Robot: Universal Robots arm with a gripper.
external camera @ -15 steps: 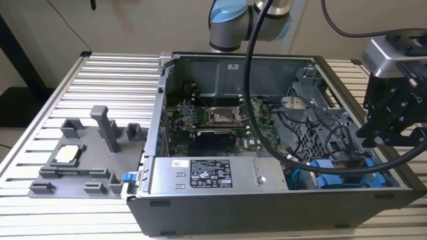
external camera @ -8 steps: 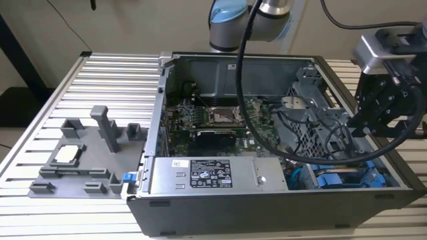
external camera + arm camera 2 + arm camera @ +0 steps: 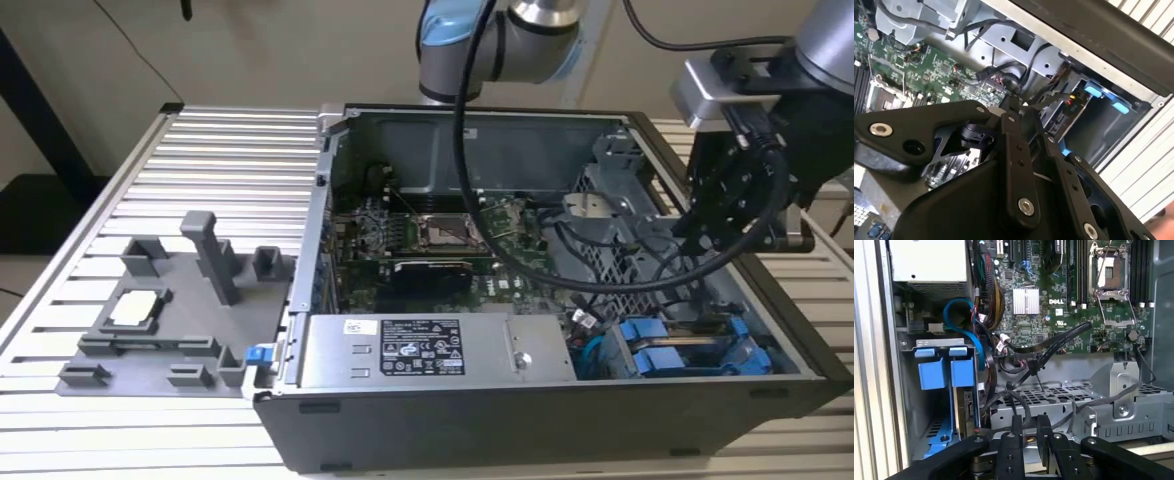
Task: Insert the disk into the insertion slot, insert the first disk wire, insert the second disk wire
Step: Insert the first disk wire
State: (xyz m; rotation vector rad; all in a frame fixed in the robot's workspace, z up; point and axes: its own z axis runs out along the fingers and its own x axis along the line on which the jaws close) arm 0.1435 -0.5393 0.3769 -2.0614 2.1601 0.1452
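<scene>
Two blue carrier tabs (image 3: 933, 372) (image 3: 678, 350) stand side by side in the insertion slot (image 3: 909, 405), the grey bay at the case's near corner on the exterior view's right. The disk's body is hidden behind them, and I cannot tell which tab belongs to it. My gripper (image 3: 1029, 419) (image 3: 1008, 106) (image 3: 721, 225) hovers over the perforated drive cage (image 3: 1064, 399) beside that bay. Its fingers (image 3: 1016, 426) are nearly together on a black disk wire (image 3: 1049, 100) that runs toward the bay. A blue cable (image 3: 956, 310) loops above the tabs.
The open computer case (image 3: 534, 420) lies on a slatted metal table (image 3: 214, 150). A silver power-supply box (image 3: 420, 352) fills its near side, the motherboard (image 3: 441, 235) the middle. A grey fixture tray (image 3: 160, 310) sits at the exterior view's left. Loose black cables (image 3: 1049, 347) cross the board.
</scene>
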